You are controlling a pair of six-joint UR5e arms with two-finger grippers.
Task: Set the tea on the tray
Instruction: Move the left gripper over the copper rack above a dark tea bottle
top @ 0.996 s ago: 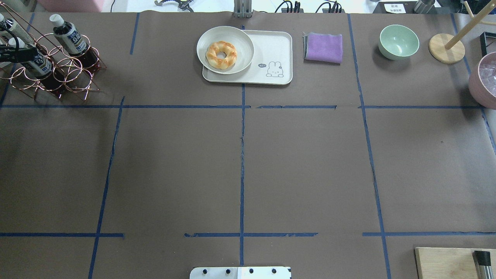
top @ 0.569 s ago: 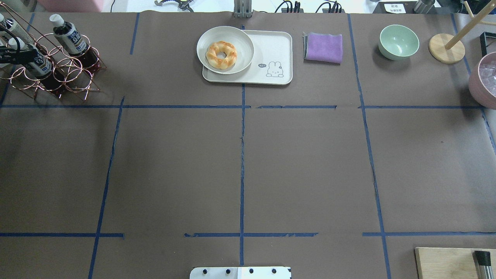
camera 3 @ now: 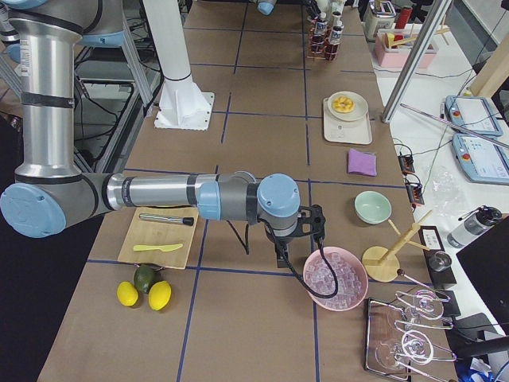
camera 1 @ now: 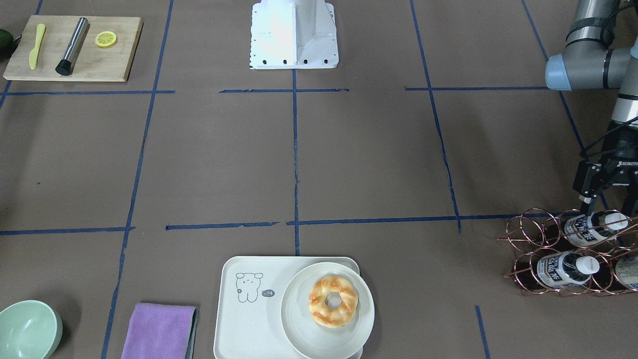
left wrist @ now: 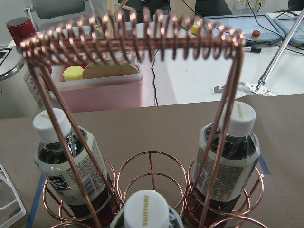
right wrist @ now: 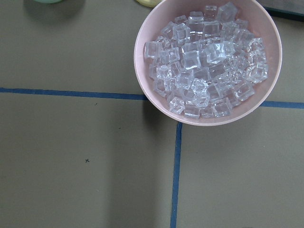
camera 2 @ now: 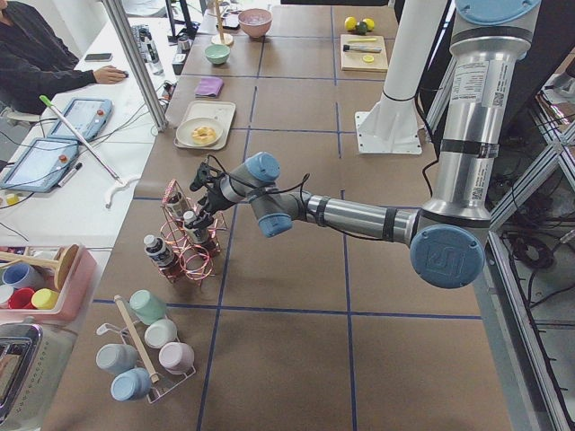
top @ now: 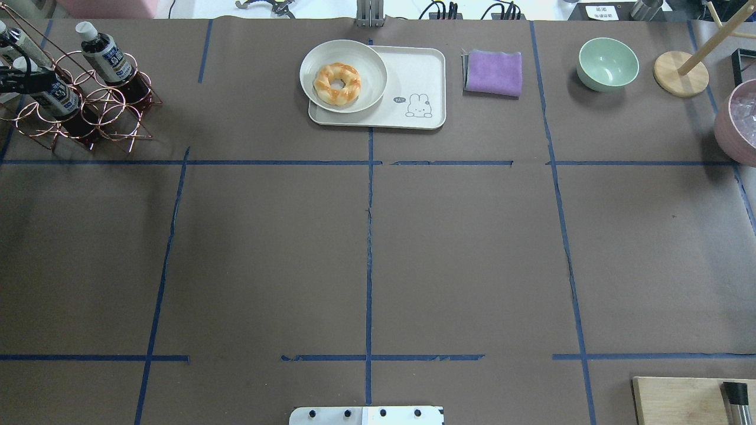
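1. Front-facing: located the tea [camera 1: 593,227] seated in a ring of the copper wire rack [camera 1: 536,252], against tipping, well apart from the tray [camera 1: 234,319]; found the left gripper [camera 1: 607,202] spread wide near its cap, holding nothing, presumably to straddle the neck.
2. Overhead: noted the doughnut plate [top: 372,71] covering half the tray, leaving the rabbit side free.
3. Right side: saw the right gripper [camera 3: 312,239] wide open, poised above the ice bowl [camera 3: 334,305].

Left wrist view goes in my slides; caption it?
Three white-capped tea bottles stand in a copper wire rack beneath its coiled handle.
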